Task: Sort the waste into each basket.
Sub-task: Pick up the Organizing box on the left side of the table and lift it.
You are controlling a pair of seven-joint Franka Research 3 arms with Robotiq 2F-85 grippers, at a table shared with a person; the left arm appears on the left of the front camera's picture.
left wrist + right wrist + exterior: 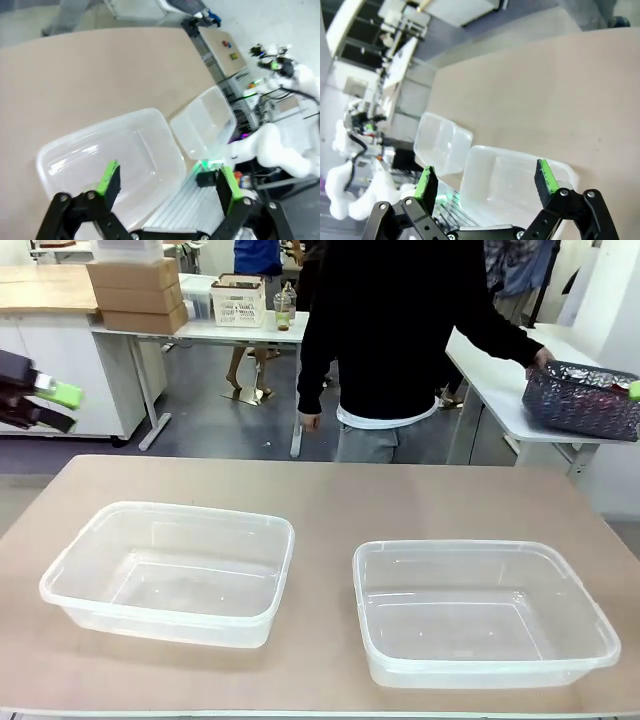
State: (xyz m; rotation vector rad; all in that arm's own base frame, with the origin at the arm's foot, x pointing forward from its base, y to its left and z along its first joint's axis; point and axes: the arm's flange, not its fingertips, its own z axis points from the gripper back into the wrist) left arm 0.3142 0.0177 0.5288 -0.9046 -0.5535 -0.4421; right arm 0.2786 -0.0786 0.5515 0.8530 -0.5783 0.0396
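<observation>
1. My left hand (167, 176) hangs spread, off the table's (320, 500) left edge.
2. Left basket (160, 623) sits left on the table, bare-bottomed.
3. Right basket (480, 670) sits right on it, likewise.
4. My right hand (486, 177) hovers spread above the table.

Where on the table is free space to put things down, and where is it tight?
The widest bare strip of the table runs across the far side, beyond both tubs. A narrower lane lies between the left tub and the right tub. Both are empty. The near edge in front of them is tight.
</observation>
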